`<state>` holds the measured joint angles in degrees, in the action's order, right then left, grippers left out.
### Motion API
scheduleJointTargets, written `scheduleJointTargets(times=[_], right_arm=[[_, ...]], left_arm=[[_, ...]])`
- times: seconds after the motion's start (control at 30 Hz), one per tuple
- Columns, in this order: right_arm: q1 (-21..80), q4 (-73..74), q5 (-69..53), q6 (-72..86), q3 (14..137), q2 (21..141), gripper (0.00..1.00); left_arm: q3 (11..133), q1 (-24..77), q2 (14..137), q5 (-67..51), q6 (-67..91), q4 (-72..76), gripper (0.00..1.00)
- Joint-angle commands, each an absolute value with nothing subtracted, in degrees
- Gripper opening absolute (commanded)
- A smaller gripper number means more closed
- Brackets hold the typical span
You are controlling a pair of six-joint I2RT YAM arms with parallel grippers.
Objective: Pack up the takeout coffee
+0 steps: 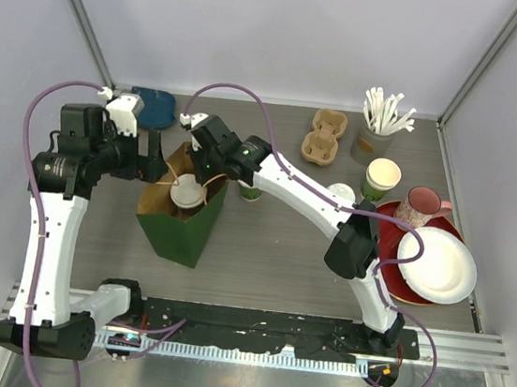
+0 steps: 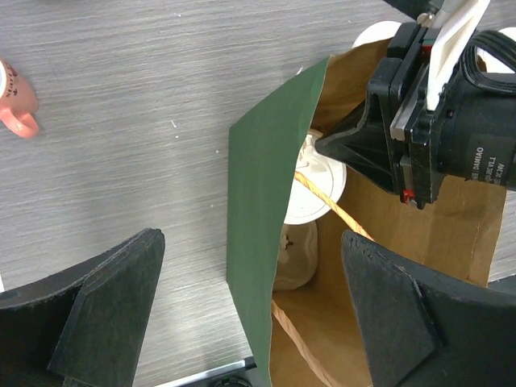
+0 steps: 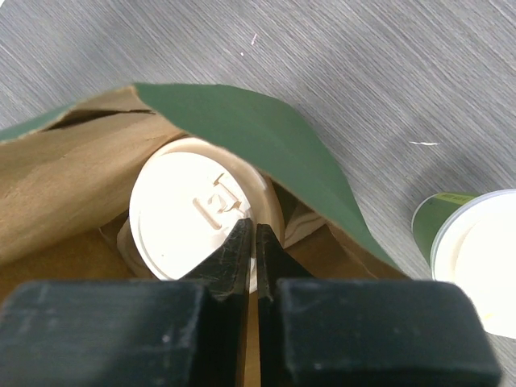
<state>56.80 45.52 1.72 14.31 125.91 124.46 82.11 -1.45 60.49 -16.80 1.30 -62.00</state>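
Two fingers of R gripper are pressed together, no gap. Tips point down inside the green paper bag, right over the white lid of one takeout cup. I can't tell if the tips touch the lid; nothing visibly pinched. That cup stands upright in the bag w/ lid on, and a brown twine handle crosses over it in L wrist view.

L gripper is spread wide, holding nothing. One finger is out over the table, the other is above the bag's brown interior, and the green wall sits between them. I can't tell if there's contact w/ the wall.

Second takeout cup, lid on, sits on the table just outside the bag on its right, partly under the R arm in top view.

Further right I see:
- stack of lidless green cups
- pink mug by the far edge of a red plate
- white plate lying on the red one
- cardboard cup carrier
- holder w/ white sticks
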Motion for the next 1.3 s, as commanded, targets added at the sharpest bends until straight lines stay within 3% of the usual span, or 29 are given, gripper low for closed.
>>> scheduleJointTargets(times=[0.0,0.13,0.23,0.9,1.13,1.27], right_arm=[[56.4,43.8,2.7,14.8,128.7,124.2,0.12],[56.4,43.5,2.5,15.0,128.5,123.5,0.34],[56.5,42.6,1.8,14.8,128.1,122.3,0.41],[58.9,31.1,0.7,8.3,121.4,107.6,0.71],[58.2,28.3,-0.3,1.0,118.4,98.3,0.71],[50.9,27.8,5.6,3.5,113.2,90.3,0.54]], left_arm=[[81.5,-1.2,59.3,-18.7,1.6,-62.4,0.95],[81.2,-1.2,58.8,-18.9,1.1,-62.5,0.95],[81.0,-1.3,58.5,-19.3,0.9,-62.6,0.95],[80.9,-1.2,57.6,-21.2,-1.9,-64.8,0.95],[80.4,-1.2,57.5,-21.1,-2.5,-65.7,0.91],[78.8,-1.3,57.0,-20.7,-2.5,-65.8,0.85]])
